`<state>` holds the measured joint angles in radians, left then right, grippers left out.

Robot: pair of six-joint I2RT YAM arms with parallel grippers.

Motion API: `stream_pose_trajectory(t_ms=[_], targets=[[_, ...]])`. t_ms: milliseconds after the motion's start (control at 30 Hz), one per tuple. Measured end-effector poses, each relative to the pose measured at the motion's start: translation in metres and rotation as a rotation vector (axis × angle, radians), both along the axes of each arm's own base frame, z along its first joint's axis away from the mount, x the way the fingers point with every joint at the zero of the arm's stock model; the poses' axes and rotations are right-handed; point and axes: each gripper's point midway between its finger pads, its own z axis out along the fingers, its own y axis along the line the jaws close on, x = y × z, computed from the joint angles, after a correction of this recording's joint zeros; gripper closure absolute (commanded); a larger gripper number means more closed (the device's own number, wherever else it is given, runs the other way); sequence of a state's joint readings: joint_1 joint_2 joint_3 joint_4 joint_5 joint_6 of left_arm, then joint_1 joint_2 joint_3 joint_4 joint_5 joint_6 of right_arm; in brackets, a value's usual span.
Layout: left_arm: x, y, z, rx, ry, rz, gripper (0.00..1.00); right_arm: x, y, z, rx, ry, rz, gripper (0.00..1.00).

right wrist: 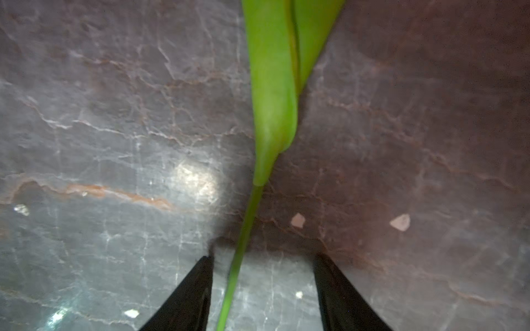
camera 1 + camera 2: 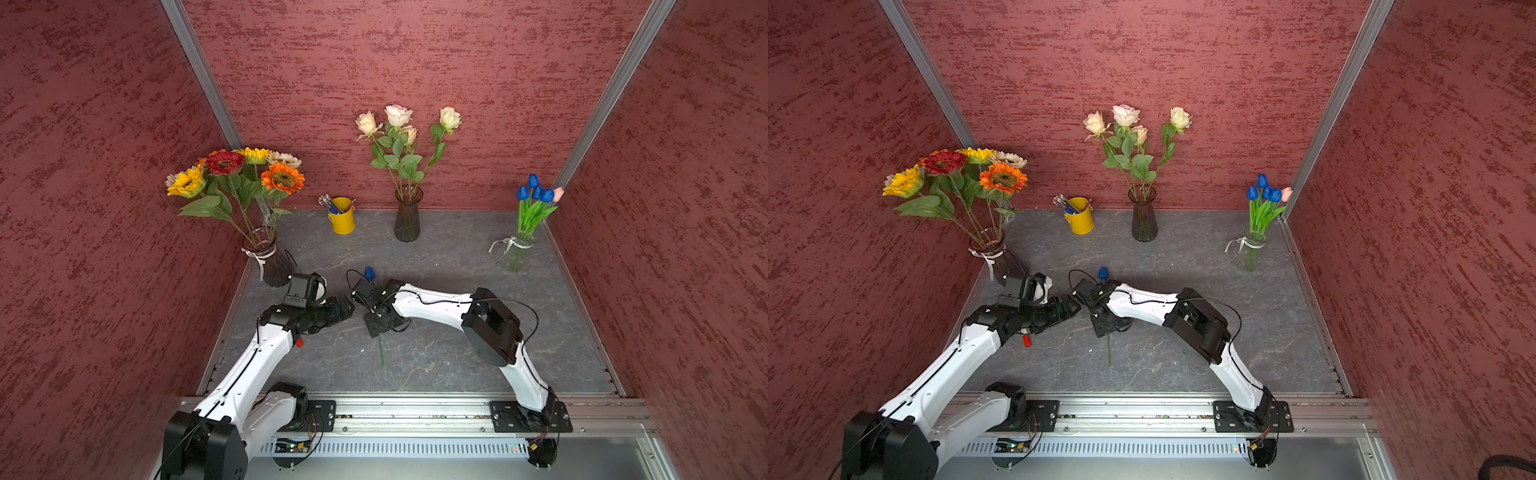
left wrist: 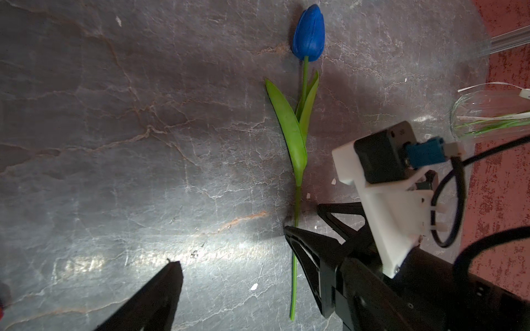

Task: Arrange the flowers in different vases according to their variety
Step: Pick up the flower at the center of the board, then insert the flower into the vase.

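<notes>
A single blue tulip (image 3: 309, 33) lies flat on the grey table, its bloom (image 2: 369, 273) pointing toward the back wall and its green stem (image 2: 381, 353) toward the front. My right gripper (image 1: 263, 258) reaches down over the stem (image 1: 243, 243); its jaws stand apart on either side, not pinching it. My left gripper (image 2: 349, 305) hovers open just left of it, holding nothing. At the left, sunflowers (image 2: 249, 170) fill a dark ribboned vase (image 2: 270, 262). Roses (image 2: 399, 120) stand in a dark vase (image 2: 408, 218) at the back. Blue tulips and one pink (image 2: 538, 193) stand in a clear vase (image 2: 517, 251) at the right.
A yellow bucket (image 2: 343, 218) of pens and pencils stands at the back between the sunflower vase and the rose vase. Red textured walls close in the table on three sides. A metal rail (image 2: 415, 409) carrying both arm bases runs along the front edge.
</notes>
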<state>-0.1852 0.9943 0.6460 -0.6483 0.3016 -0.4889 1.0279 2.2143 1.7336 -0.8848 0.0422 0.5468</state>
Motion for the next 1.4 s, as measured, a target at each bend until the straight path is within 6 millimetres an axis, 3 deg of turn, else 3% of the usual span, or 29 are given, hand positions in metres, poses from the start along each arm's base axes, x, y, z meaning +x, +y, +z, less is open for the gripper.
stream_pose_trajectory(t_ms=[200, 600, 833, 967, 1100, 1267, 1400], targets=[[-0.001, 0.0, -0.002, 0.001, 0.005, 0.001, 0.08, 0.005, 0.008, -0.002, -0.026, -0.003, 0.008, 0.54], [-0.002, 0.001, -0.001, 0.001, 0.001, 0.003, 0.08, 0.003, 0.007, -0.003, -0.04, 0.008, 0.023, 1.0], [-0.002, 0.001, -0.001, 0.0, 0.001, 0.003, 0.08, 0.005, 0.005, -0.001, -0.039, 0.006, 0.018, 1.0], [-0.002, 0.001, -0.001, -0.001, 0.001, 0.002, 0.08, 0.009, -0.01, 0.005, -0.044, 0.005, -0.005, 1.0], [-0.002, 0.0, -0.001, -0.004, 0.0, 0.0, 0.08, 0.034, -0.045, 0.044, -0.011, -0.041, -0.078, 1.0], [-0.001, -0.001, 0.0, -0.008, -0.001, -0.002, 0.08, 0.094, -0.103, 0.15, 0.123, -0.26, -0.211, 1.0], [0.0, -0.001, -0.001, -0.01, 0.001, -0.003, 0.08, 0.13, -0.181, 0.235, 0.178, -0.53, -0.328, 1.0]])
